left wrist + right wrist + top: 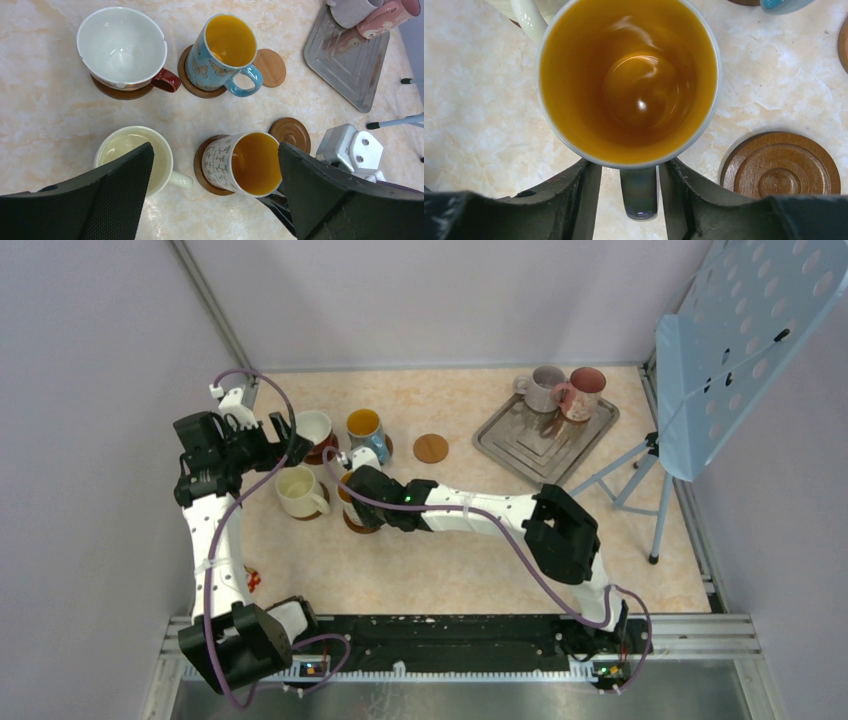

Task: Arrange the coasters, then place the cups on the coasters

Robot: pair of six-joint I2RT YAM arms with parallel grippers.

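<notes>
A white cup with an orange inside (250, 162) stands on a dark coaster (202, 165). My right gripper (631, 195) is open around its dark handle (639, 192), with a gap on each side. An empty dark coaster (780, 167) lies just to the right of it. The cream cup (125, 150), the white cup with a red handle (122, 47) and the blue cup (225, 47) each sit on a coaster. A lighter coaster (431, 448) lies bare. My left gripper (215, 200) hangs wide open above the cups, holding nothing.
A square silver tray (545, 430) at the back right carries a lilac-grey cup (545, 385) and a pink cup (585, 390). A pale blue perforated stand (740, 350) on thin legs rises at the right edge. Walls close the left and back.
</notes>
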